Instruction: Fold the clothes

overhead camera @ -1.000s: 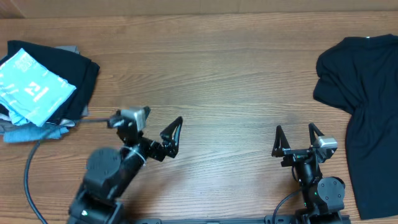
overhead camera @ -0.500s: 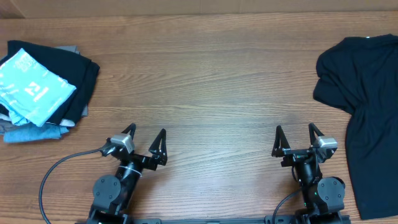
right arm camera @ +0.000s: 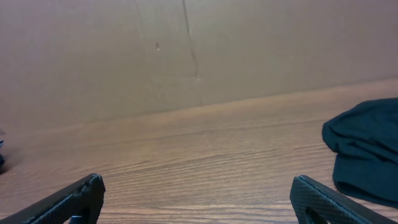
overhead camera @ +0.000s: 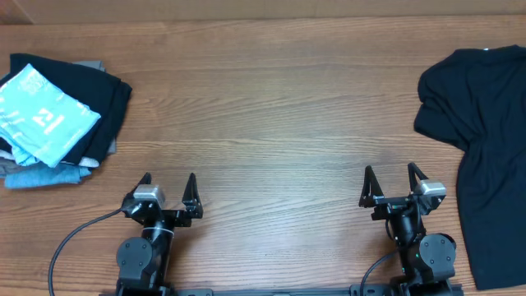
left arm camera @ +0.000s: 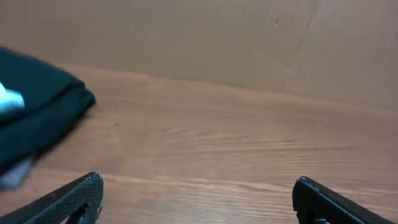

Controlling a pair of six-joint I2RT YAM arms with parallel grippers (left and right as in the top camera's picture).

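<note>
**Blue Shirt Folded, Both Tools Idle**

The light-blue T-shirt (overhead camera: 41,115) lay folded atop the stack of dark garments (overhead camera: 111,94) at the counter's (overhead camera: 271,107) far left, seemingly finished. The left tool (overhead camera: 168,177) and the right tool (overhead camera: 389,169) stood wide and empty, clear of cloth.

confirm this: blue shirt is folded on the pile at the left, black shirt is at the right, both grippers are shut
Not quite: the overhead view shows the left gripper and right gripper open. The blue shirt on the pile and the black shirt are as you say.
</note>
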